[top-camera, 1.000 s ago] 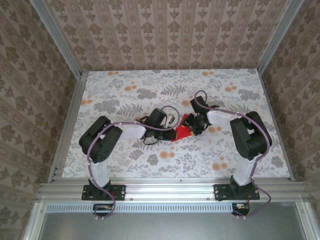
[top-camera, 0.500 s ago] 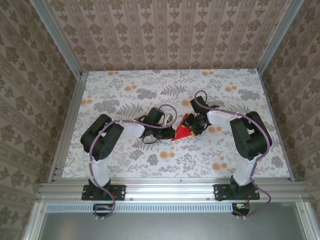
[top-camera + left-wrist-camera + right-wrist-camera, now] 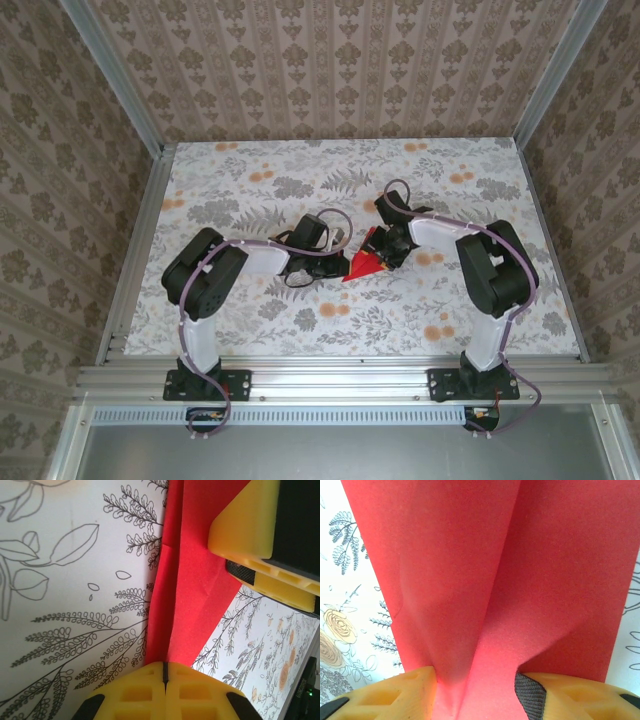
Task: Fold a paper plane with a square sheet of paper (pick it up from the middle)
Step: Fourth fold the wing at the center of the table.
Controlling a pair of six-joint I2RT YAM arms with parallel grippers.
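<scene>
The red paper [image 3: 364, 264] is a creased, angular shape at the middle of the table, raised into a fold. My left gripper [image 3: 345, 266] reaches in from the left. In the left wrist view its yellow jaws [image 3: 165, 674] are pressed together on the paper's [image 3: 190, 580] centre ridge. My right gripper [image 3: 388, 248] comes from the right; its yellow fingers [image 3: 247, 527] rest on the far end of the sheet. In the right wrist view the paper [image 3: 495, 570] funnels between its half-closed gripper [image 3: 475, 695], touching both fingers [image 3: 395, 695] and buckling at the padded one.
The floral tabletop [image 3: 250, 190] has bare room on all sides of the paper. Aluminium rails [image 3: 330, 370] run along the near edge, and patterned walls [image 3: 330, 70] close in the back and sides.
The left jaws have closed fully on the paper's ridge. The right arm's elbow and wrist have shifted slightly left. The paper looks a little narrower.
</scene>
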